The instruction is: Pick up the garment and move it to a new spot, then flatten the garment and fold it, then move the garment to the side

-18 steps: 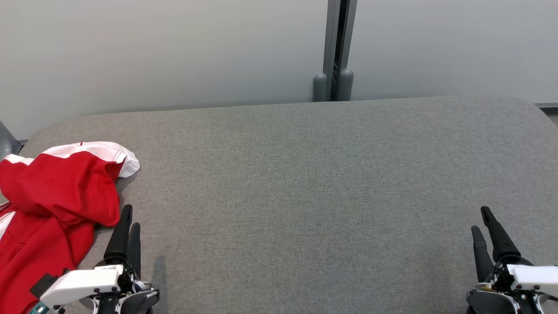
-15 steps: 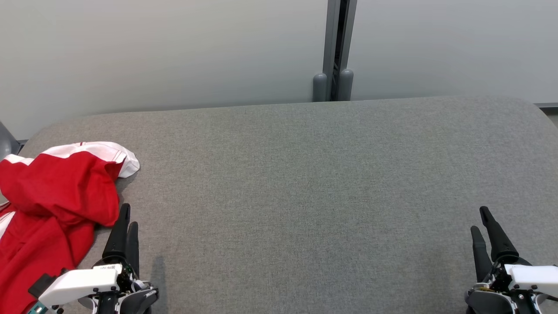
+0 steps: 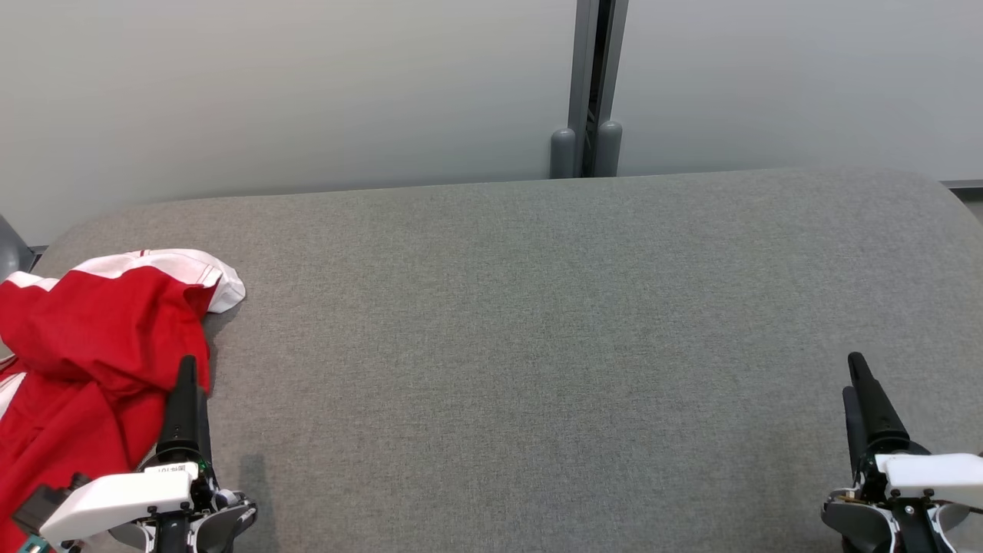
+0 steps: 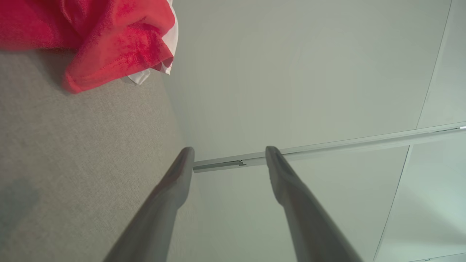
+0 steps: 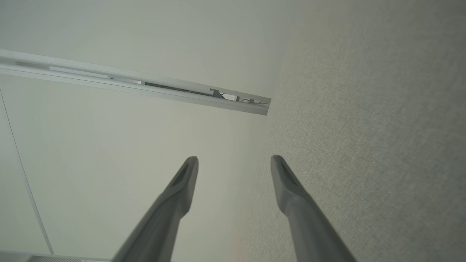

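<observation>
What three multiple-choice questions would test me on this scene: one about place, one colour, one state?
1. Where on the table is the garment? A) the robot's left end B) the middle C) the right end
2. What colours is the garment? A) blue and yellow B) red and white C) all black
3. How are the left gripper and right gripper? A) both open, empty B) both shut on cloth C) one lifting the garment
Answers: A, heaped at the head view's left edge; B, red cloth with a white band; A, wrist views show jaws spread, nothing between.
</observation>
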Available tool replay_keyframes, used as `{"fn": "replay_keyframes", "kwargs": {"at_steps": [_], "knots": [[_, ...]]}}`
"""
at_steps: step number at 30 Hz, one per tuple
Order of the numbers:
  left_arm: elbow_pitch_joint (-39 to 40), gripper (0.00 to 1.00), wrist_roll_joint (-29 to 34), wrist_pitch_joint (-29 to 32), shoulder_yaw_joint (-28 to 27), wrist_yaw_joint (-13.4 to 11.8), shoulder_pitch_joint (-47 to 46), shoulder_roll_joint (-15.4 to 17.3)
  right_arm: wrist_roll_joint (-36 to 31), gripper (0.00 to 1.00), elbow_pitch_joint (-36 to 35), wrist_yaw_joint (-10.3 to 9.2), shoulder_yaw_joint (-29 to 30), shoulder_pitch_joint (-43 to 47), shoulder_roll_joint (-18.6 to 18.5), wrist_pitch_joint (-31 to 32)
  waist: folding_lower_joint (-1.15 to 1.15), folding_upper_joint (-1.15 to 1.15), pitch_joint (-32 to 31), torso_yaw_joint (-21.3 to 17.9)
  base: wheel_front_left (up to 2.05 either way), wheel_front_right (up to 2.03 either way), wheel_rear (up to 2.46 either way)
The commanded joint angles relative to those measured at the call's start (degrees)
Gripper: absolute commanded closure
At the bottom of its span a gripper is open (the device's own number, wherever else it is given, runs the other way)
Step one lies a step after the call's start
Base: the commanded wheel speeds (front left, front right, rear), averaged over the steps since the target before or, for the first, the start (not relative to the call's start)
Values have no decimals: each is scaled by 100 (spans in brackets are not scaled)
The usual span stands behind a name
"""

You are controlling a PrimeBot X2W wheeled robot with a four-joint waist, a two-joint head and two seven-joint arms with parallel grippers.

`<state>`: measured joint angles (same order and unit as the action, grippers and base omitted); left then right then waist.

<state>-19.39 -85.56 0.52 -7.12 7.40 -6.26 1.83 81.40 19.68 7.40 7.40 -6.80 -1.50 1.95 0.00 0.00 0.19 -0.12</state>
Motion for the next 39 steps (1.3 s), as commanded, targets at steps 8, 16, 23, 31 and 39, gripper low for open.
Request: {"fn": "replay_keyframes", "kwargs": {"at_steps": [8,16,23,31,39], "knots": [[338,0,658,-203,-138,5,-167,66,-1316,0,-455,6,56,-306,-78,-243,0,0,13,11,0,0,0],[769,0,1362,-409,-199,6,-155,74,-3063,0,-1117,7,-301,-481,-162,-467,0,0,40,26,0,0,0],[1158,0,1979,-540,-246,7,-138,81,-4020,0,-1454,8,-604,-538,-256,-608,0,0,56,50,0,0,0],[1745,0,3182,-680,50,-243,-44,83,-4850,0,-1605,8,-821,-525,-250,-761,0,0,85,55,0,0,0],[1863,0,4579,-815,842,-879,96,89,-5609,0,-1606,9,-1020,-485,-277,-901,0,0,109,33,0,0,0]]}}
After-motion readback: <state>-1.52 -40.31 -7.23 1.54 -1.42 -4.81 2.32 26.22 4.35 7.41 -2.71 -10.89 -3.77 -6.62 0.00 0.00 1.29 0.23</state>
